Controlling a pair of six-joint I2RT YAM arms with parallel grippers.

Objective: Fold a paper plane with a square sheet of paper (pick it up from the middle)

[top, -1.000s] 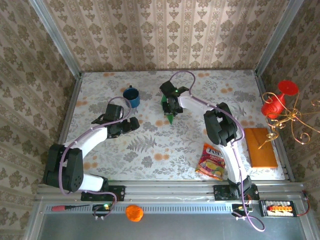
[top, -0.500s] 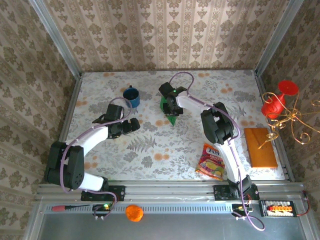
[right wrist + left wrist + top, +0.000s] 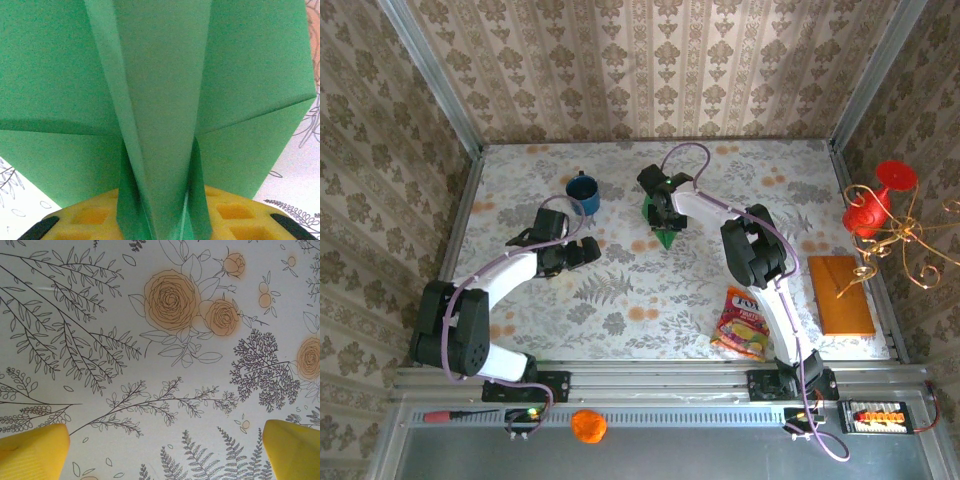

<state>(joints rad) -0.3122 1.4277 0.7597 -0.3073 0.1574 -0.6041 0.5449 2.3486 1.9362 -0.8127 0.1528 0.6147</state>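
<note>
While the right hand (image 3: 662, 217) hangs, the paper plane (image 3: 665, 238) sits beneath.

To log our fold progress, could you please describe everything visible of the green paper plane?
The bright-green paper plane is thin paper creased into a dart with a central ridge and flat wings. It sits midway across the floral table, tip toward the arm bases, ridge between the right gripper's jaws; whether they pinch it is unclear.

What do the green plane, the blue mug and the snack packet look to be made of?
Green plane: thin matte paper, with sharp creases and flat folded layers. Blue mug: looks hard, perhaps enamelled metal or ceramic; too small to tell. Snack packet: probably glossy plastic film, brightly printed.
</note>
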